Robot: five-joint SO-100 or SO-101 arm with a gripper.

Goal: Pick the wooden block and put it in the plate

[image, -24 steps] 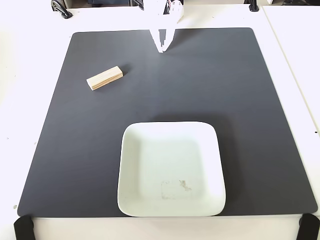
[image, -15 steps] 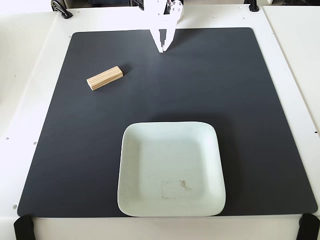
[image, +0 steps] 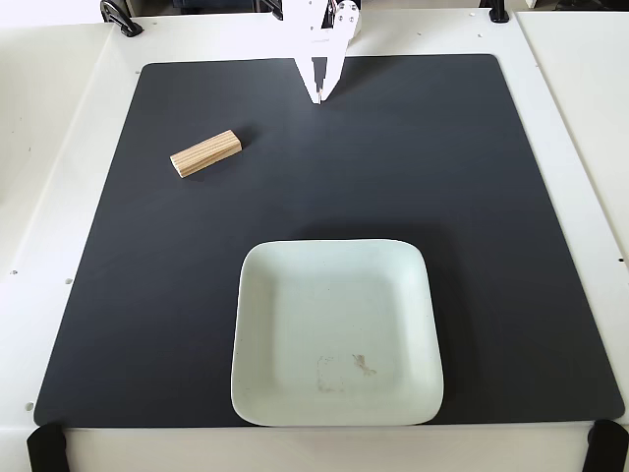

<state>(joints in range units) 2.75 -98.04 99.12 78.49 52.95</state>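
Task not yet begun: wooden block (image: 205,153) lies untouched near the mat (image: 511,246) upper-left corner, plate (image: 257,393) sits empty by the bottom edge, and gripper (image: 318,97), fingers approx. together and empty, hangs at top edge, well apart from both.

The wooden block (image: 205,153) is light tan with paler and darker grain stripes running along its length, and it lies on a plain matte charcoal-black mat (image: 491,197) that covers a white table (image: 49,147). The plate (image: 270,295) is a pale mint-white all over, marked only by a faint greyish scuffed rectangle with a small brownish speck near its lower middle. The gripper (image: 317,95) is white, with black clamps (image: 43,447) at the table's corners
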